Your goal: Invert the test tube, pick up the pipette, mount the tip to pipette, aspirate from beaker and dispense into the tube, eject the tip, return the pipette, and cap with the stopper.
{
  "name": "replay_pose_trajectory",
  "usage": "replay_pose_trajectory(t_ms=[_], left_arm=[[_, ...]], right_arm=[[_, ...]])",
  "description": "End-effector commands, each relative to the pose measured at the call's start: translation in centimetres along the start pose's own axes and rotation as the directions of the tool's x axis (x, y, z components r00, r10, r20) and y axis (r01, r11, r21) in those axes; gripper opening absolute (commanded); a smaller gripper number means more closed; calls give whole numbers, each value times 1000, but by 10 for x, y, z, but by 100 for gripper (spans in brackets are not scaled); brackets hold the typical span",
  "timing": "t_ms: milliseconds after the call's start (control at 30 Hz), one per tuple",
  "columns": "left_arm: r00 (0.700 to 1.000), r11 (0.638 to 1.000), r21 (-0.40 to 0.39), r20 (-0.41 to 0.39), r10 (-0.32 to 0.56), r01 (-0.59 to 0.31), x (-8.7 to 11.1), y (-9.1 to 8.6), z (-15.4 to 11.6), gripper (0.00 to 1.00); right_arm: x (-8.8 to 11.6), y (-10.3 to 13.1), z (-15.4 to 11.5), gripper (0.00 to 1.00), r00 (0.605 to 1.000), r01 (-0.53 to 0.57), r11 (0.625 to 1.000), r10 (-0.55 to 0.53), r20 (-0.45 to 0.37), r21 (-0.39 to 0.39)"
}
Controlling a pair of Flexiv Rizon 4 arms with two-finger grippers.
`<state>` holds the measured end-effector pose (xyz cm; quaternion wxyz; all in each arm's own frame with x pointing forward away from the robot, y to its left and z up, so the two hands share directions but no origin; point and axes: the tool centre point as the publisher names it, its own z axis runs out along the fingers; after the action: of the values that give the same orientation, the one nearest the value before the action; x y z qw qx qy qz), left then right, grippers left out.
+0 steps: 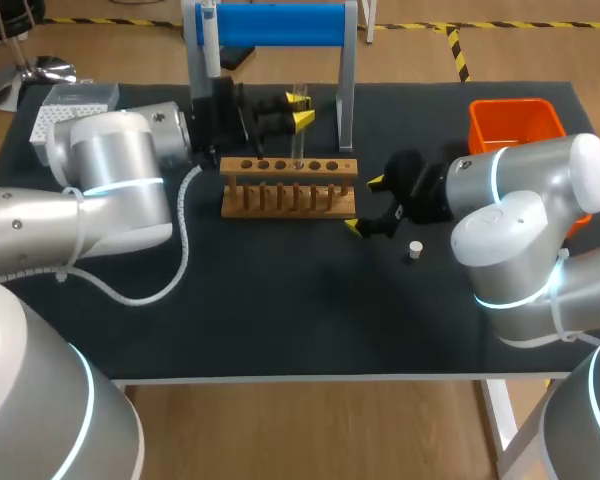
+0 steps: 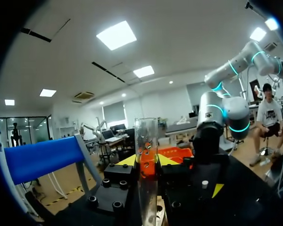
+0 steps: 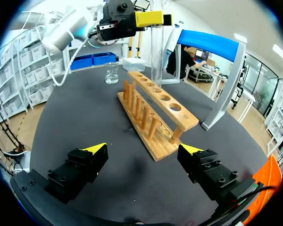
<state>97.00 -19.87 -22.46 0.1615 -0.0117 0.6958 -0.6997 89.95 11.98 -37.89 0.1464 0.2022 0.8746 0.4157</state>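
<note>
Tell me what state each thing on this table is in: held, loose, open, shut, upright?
test tube: upright, mouth up, uncapped, held by the left hand.
left hand: shut on the test tube, above the rack.
right hand: open, empty.
stopper: loose on the table, not on the tube.
rack: standing, other holes empty.
beaker: upright; contents unclear.

table [image 1: 280, 320]: black top
rack [image 1: 289, 187]: wooden, centre
stand [image 1: 270, 25]: blue-topped, 12 o'clock
bin [image 1: 515, 122]: orange, 2 o'clock
stopper [image 1: 415, 250]: white, rack's 4 o'clock
box [image 1: 70, 105]: white, 10 o'clock
</note>
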Motion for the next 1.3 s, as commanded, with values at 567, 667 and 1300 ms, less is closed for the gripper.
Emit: replay_pose_trajectory(t_ms=[567,667,1300], left_arm=[[995,976,-214,-92,-50,29,1,-5,4,0],[995,974,-221,-75,-66,48,0,-3,4,0],[994,979,-178,0,-105,104,0,12,6,0]], right_arm=[[0,1,-1,100,1000,0,1000,0,-2,5],[0,1,-1,100,1000,0,1000,0,-2,5],[0,1,-1,100,1000,0,1000,0,-2,5]])
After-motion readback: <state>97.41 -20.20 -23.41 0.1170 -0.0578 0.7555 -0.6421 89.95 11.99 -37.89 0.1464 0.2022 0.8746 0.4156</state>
